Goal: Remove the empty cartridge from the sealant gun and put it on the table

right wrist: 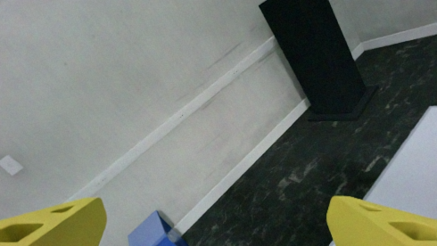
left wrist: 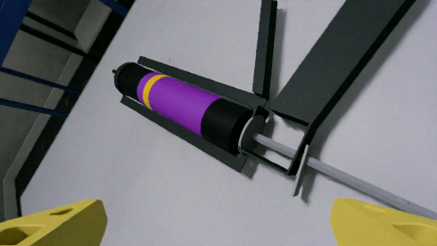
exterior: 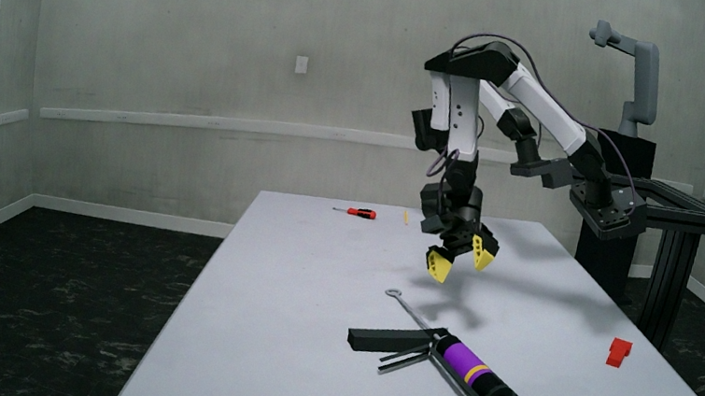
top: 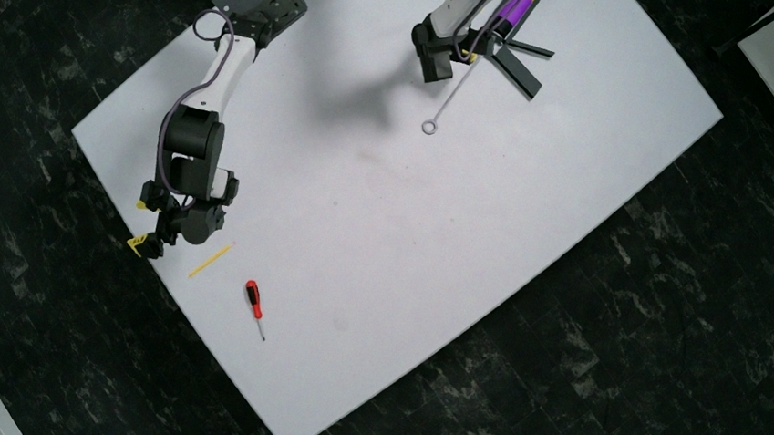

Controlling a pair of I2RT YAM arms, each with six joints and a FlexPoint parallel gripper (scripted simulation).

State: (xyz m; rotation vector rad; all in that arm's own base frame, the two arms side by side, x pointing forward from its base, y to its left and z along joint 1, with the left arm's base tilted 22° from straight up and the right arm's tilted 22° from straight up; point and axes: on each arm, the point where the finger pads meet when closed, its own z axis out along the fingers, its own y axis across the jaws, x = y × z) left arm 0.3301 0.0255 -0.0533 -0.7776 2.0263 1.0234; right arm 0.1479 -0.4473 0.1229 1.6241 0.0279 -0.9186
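My left gripper and right gripper both have their fingers wide apart — the cartridge sits inside the sealant gun, which lies on the desk.

And here's the pale, straight-edged tabletop, faintly smudged around its middle! From the top view's centre, the sealant gun lies out towards one o'clock, its ringed rod reaching towards seven. Over to eight o'clock, there's the red-and-black screwdriver, tip pointing to six, and just beside it the yellow pencil, slanting between two and eight. Now the exterior view: a small red block sits at three o'clock from the tabletop's centre!
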